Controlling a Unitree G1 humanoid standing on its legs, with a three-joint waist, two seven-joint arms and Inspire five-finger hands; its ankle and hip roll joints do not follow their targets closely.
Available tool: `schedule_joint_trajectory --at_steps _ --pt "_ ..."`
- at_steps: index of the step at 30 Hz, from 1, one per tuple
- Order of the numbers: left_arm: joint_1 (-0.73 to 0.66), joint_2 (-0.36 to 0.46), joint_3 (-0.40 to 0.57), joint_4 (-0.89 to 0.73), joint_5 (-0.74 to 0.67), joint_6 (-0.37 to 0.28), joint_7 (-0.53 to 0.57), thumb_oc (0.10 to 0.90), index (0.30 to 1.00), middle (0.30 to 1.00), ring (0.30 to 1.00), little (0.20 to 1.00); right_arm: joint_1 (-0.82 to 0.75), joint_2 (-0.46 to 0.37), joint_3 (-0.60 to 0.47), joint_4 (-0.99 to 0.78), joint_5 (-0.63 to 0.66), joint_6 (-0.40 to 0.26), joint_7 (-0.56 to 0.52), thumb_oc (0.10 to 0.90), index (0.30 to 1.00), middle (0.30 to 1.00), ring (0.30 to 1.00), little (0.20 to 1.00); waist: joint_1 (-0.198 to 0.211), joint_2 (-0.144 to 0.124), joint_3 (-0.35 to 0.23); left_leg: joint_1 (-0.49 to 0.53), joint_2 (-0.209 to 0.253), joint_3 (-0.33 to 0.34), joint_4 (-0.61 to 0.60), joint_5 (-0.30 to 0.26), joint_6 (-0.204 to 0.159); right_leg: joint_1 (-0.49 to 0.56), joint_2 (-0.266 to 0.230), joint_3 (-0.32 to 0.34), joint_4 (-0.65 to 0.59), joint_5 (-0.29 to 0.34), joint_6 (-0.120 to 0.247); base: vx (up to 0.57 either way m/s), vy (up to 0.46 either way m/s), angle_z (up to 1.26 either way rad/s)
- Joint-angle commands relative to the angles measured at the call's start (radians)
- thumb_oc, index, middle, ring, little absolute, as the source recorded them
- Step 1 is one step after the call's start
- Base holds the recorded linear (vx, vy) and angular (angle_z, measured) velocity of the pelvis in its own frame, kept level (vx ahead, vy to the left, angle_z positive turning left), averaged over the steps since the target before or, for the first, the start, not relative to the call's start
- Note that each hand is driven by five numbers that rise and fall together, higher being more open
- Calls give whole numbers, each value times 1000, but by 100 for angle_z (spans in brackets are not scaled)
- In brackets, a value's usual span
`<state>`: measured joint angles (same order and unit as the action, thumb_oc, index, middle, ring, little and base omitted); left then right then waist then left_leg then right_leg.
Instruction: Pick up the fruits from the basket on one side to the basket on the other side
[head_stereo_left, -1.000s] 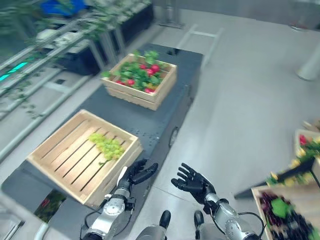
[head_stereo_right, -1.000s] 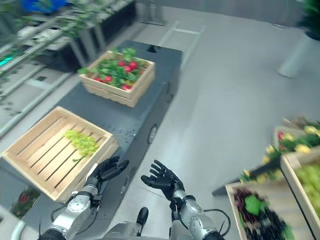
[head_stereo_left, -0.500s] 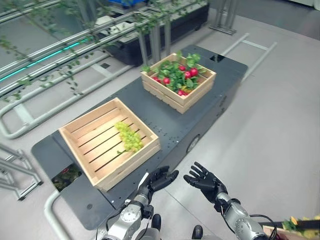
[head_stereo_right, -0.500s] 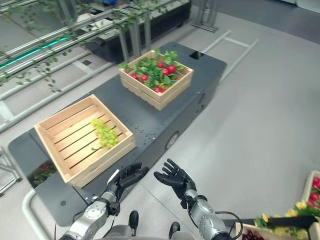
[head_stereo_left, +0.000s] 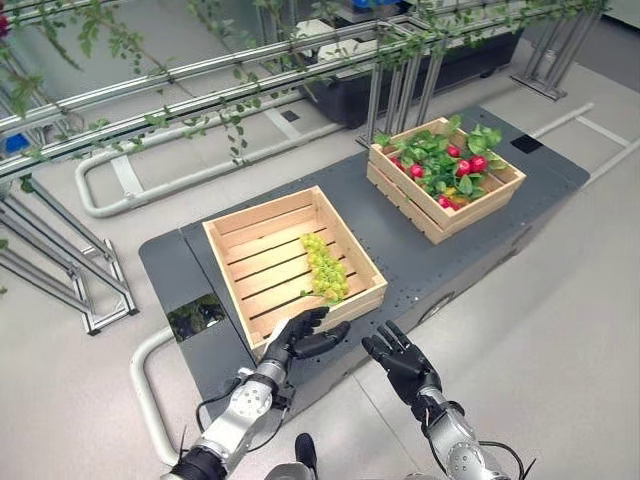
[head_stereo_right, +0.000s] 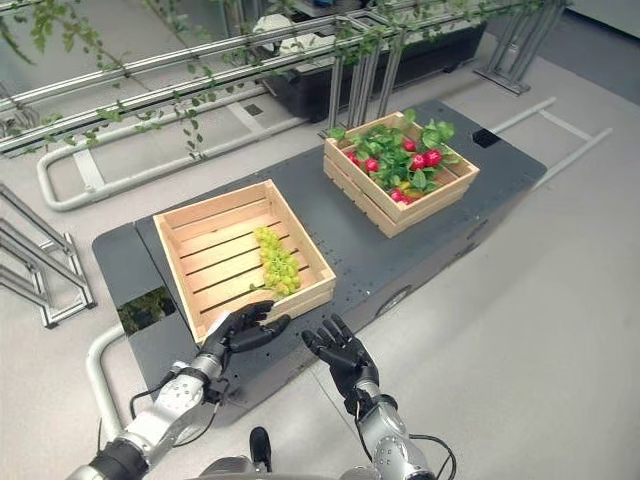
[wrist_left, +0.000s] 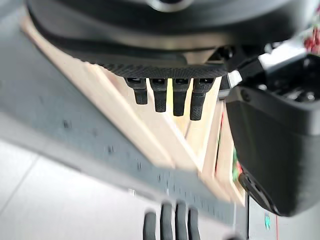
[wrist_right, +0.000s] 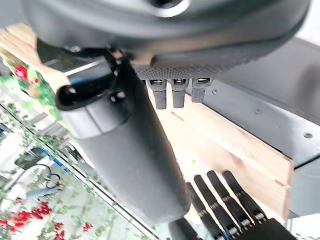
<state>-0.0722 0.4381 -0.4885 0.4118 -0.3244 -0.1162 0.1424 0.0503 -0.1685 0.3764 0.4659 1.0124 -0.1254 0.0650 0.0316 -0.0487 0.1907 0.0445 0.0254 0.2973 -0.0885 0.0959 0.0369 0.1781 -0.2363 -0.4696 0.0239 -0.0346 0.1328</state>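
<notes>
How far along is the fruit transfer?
Done: one bunch of green grapes lies in the near wooden crate. In hand: nothing; the left hand and right hand hover open at that crate's front edge. Left: the far crate holds red fruits among green leaves.

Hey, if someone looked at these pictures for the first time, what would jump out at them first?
Probably the far wooden crate packed with red fruits among green leaves, at the right end of the dark platform. Next, the nearer crate, holding a bunch of green grapes. Just in front of it, the left robot hand and right robot hand hover open, holding nothing.
</notes>
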Motion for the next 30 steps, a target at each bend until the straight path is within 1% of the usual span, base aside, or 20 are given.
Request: schedule_joint_trajectory --at_steps 1,4,6,7,8,10,12,13,14,15,16,17,18,19,20,22,24,26,28,30 --pt "-29 -47 3 -76 50 -104 1 800 900 900 900 900 -49 5 -18 -69 29 -48 19 800 900 900 900 900 9 35 3 49 14 -31 1 -119 -17 -43 13 42 24 42 -17 60 128 10" --pt "-22 -44 4 -87 93 -131 10 800 900 900 900 900 -47 22 -19 -69 63 -56 10 800 900 900 900 900 16 33 15 37 -7 -53 1 -127 9 -69 2 68 121 36 -17 105 179 11" --pt "-28 -37 -6 -99 125 -144 8 800 900 900 900 900 -37 29 -21 -77 74 -78 7 800 900 900 900 900 9 35 29 29 -30 -68 1 -129 35 -139 -25 110 327 59 -13 97 192 13" --pt "-28 -34 -8 -102 125 -142 2 800 900 900 900 900 -34 29 -21 -82 75 -80 7 800 900 900 900 900 6 36 32 28 -34 -70 1 -130 39 -161 -32 122 371 61 -12 95 191 23" --pt "-22 -27 -14 -117 92 -132 -25 800 900 900 900 900 -16 25 -24 -101 81 -83 7 800 900 900 900 900 -6 41 47 30 -41 -80 1 -131 47 -227 -38 154 503 68 -15 80 125 22" --pt "-9 -19 -15 -145 86 -123 -53 800 900 900 900 900 9 20 -25 -112 98 -73 17 800 900 900 900 900 -24 46 68 42 -43 -99 1 -134 50 -293 -32 183 583 70 -20 125 52 26" --pt "-13 -11 -19 -161 95 -120 -51 800 900 900 900 900 14 20 -24 -111 113 -62 25 800 900 900 900 900 -36 47 77 45 -37 -115 1 -131 43 -309 4 209 525 63 -26 87 -140 30" --pt "-34 0 -26 -179 93 -121 -34 800 900 900 900 900 11 19 -20 -111 125 -68 30 800 900 900 900 900 -51 52 90 34 -25 -140 1 -119 35 -325 51 242 387 68 -47 29 -233 24" --pt "-44 2 -27 -183 90 -121 -26 800 900 900 900 900 9 19 -18 -109 124 -72 34 800 900 900 900 900 -54 53 93 32 -22 -147 1 -119 33 -324 56 251 336 71 -49 2 -370 43" --pt "-90 -1 -32 -179 70 -131 5 800 900 900 900 900 -21 18 -11 -96 125 -90 38 800 900 900 900 900 -52 51 110 18 -10 -151 1 -123 22 -308 54 269 152 107 -44 -6 -358 58" --pt "-119 -11 -31 -175 27 -141 7 800 900 900 900 900 -50 20 -5 -87 120 -102 31 800 900 900 900 900 -52 47 119 8 -5 -153 1 -132 16 -301 52 295 32 154 -32 -8 -340 69" --pt "-123 -13 -30 -175 18 -140 3 800 900 900 900 900 -56 21 -5 -84 116 -102 30 800 900 900 900 900 -52 46 118 4 -4 -155 1 -133 15 -302 53 304 15 162 -31 77 -400 79" --pt "-128 -19 -18 -169 -47 -168 -45 800 900 900 900 900 -74 23 -11 -66 113 -117 4 800 900 900 900 900 -57 45 111 -2 12 -179 1 -134 9 -285 74 343 19 116 -32 75 -255 62" --pt "-128 -19 -18 -169 -48 -168 -45 800 900 900 900 900 -74 23 -11 -66 113 -117 4 800 900 900 900 900 -57 45 112 -2 12 -180 1 -134 9 -284 74 342 20 115 -32 265 -464 80" --pt "-90 -52 19 -204 -116 -186 -81 800 900 900 900 900 -71 28 -23 -82 114 -88 -9 800 900 900 900 900 -44 35 94 8 37 -165 1 -107 -7 -233 78 286 29 86 -32 277 -332 90" --pt "-54 -56 45 -249 -203 -200 -191 800 900 900 900 900 -54 18 -29 -109 94 -99 17 800 900 900 900 900 -39 29 89 21 49 -156 1 -98 -16 -205 83 259 24 69 -36 245 -267 75" --pt "-10 -68 53 -303 -335 -258 -367 800 900 900 900 900 -43 -5 -54 -108 95 -89 15 800 900 900 900 900 -35 21 68 38 70 -143 3 -90 -37 -150 96 236 -12 54 -53 278 -203 11" --pt "-12 -75 54 -329 -400 -256 -397 800 900 900 900 900 -47 -7 -65 -94 95 -82 0 800 900 900 900 900 -35 23 59 45 73 -148 1 -87 -43 -126 101 228 -32 50 -58 227 -114 -8" --pt "-16 -95 98 -369 -594 -237 -488 800 900 900 900 900 -43 -7 -89 -77 76 -67 -9 800 900 900 900 900 -35 31 45 57 75 -152 1 -90 -52 -94 104 211 -54 44 -67 214 -43 -10" --pt "-16 -113 132 -394 -702 -226 -527 800 900 900 900 900 -34 -5 -97 -75 64 -59 -14 800 900 900 900 900 -38 38 39 62 76 -154 1 -93 -57 -84 104 207 -60 40 -71 139 -1 -10"
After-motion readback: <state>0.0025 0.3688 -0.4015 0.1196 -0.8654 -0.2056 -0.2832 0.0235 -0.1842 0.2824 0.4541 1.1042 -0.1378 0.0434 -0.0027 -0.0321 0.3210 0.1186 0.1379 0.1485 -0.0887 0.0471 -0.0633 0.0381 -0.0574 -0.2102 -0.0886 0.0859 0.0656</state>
